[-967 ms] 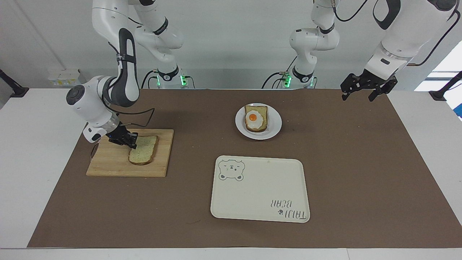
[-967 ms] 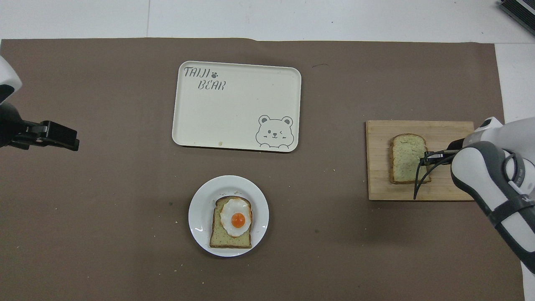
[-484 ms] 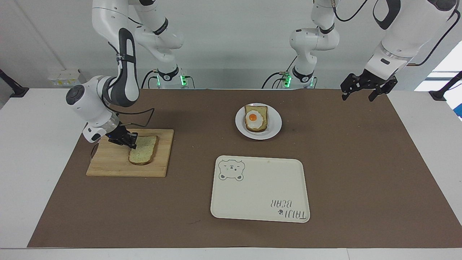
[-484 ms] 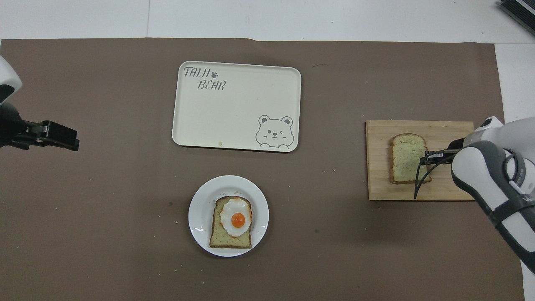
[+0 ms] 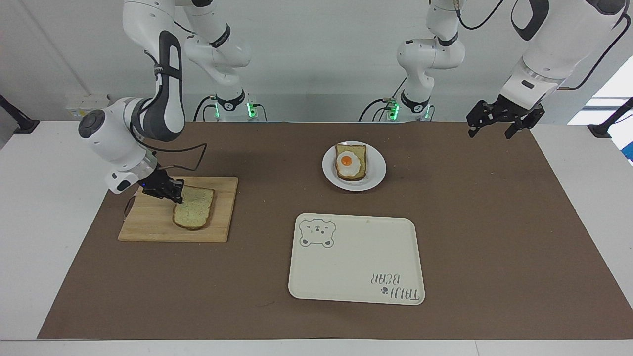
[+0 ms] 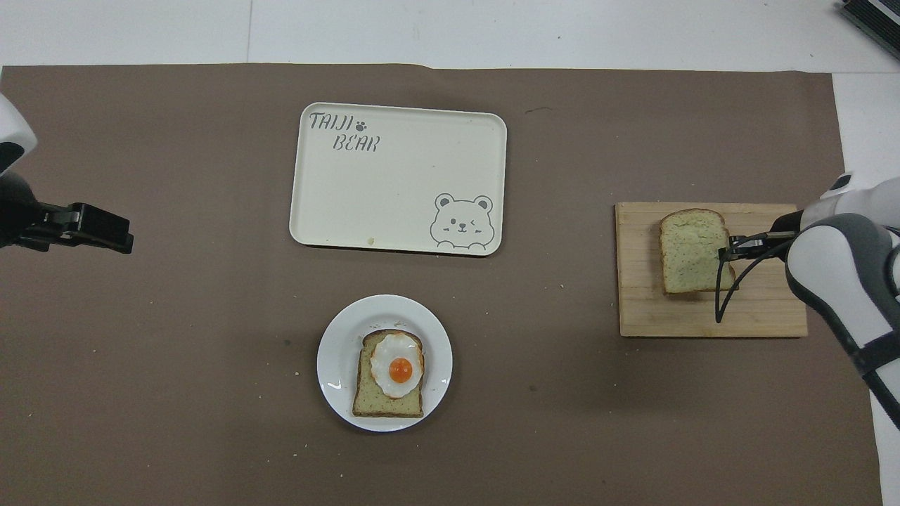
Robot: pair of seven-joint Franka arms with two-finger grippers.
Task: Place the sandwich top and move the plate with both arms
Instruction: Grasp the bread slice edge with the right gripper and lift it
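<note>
Brown matting (image 5: 494, 237) covers the white desk (image 5: 44, 237) almost edge to edge. Biggest item out there is the cream bear-print tray (image 5: 356, 259), lying farther from the robots than the plate (image 5: 378, 170), which carries a bread slice with a fried egg (image 5: 350, 163). Toward the right arm's end sits the wooden board (image 5: 148, 225), and over it the right claw (image 5: 174, 194) is clamped on the edge of the sandwich top (image 5: 193, 210). Only the facing view shows that slice tilted, its gripped end raised off the board; from overhead it reads flat. Left claw (image 5: 499, 126) hangs with fingers spread over the left arm's end of the matting, waiting.
</note>
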